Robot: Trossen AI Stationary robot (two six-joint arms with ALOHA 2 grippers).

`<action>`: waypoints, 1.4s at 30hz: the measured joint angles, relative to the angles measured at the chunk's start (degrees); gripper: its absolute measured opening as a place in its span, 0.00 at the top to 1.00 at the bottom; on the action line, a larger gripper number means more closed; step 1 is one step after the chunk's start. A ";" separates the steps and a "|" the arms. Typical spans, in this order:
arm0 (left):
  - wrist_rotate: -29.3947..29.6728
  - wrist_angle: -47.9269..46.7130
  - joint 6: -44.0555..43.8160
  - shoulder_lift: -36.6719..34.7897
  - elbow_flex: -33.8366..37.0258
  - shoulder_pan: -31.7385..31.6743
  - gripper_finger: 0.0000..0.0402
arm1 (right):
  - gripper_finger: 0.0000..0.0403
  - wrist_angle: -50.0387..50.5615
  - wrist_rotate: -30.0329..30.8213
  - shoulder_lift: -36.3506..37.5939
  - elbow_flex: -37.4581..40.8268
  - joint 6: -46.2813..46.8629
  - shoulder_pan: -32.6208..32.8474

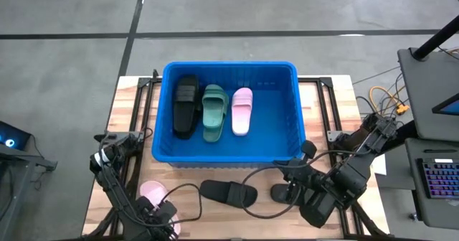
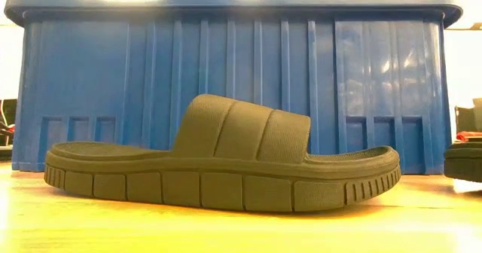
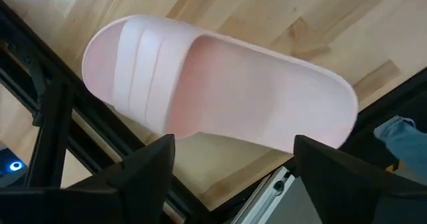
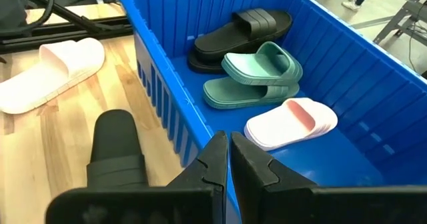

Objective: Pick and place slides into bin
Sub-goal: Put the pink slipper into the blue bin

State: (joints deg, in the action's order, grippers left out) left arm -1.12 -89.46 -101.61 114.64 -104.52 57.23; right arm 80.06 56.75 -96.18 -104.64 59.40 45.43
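Two wide-apart fingers of our left gripper (image 3: 230, 167) straddle the pink slide (image 3: 220, 94); closing off-centre, we risk slipping.

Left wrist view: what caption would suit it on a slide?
Open left end effector poised over a light pink slide lying on the wooden table.

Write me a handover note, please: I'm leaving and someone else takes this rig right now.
Left pincer: open, poised over the pink slide at the table's front left; nothing gripped.
Right pincer: shut, empty, at the front right by the bin.
Done: five slides lie in the bin: two black, two green, one pink.
Left: three slides on the table in front of the bin: the pink one, a black one mid-front, another dark one beside the right arm.
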 joint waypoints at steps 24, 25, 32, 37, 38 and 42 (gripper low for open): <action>-9.99 5.42 -2.52 0.69 15.25 0.05 0.25 | 0.98 -1.60 -3.21 0.07 0.00 -1.53 -0.09; -9.99 5.47 -2.43 0.69 15.63 0.04 0.25 | 0.98 -1.60 -3.21 0.07 0.00 -1.53 -0.09; -9.92 5.43 -0.37 0.69 16.79 0.04 0.26 | 0.98 -1.60 -3.23 0.09 0.00 -1.39 -0.22; -9.29 4.81 0.40 0.65 16.79 0.06 0.33 | 0.98 -1.60 -3.21 0.11 0.00 -1.22 -0.76; -9.25 4.88 0.38 0.64 16.79 0.05 0.36 | 0.98 -1.62 -3.22 0.11 0.00 -1.22 -0.76; -8.91 4.92 0.43 0.64 16.79 0.04 0.50 | 0.98 -2.79 -3.26 0.11 -0.02 -1.38 -0.96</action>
State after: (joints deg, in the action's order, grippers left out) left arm -10.03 -84.53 -101.19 115.28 -87.72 57.28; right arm 77.27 53.49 -96.07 -104.66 58.02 44.47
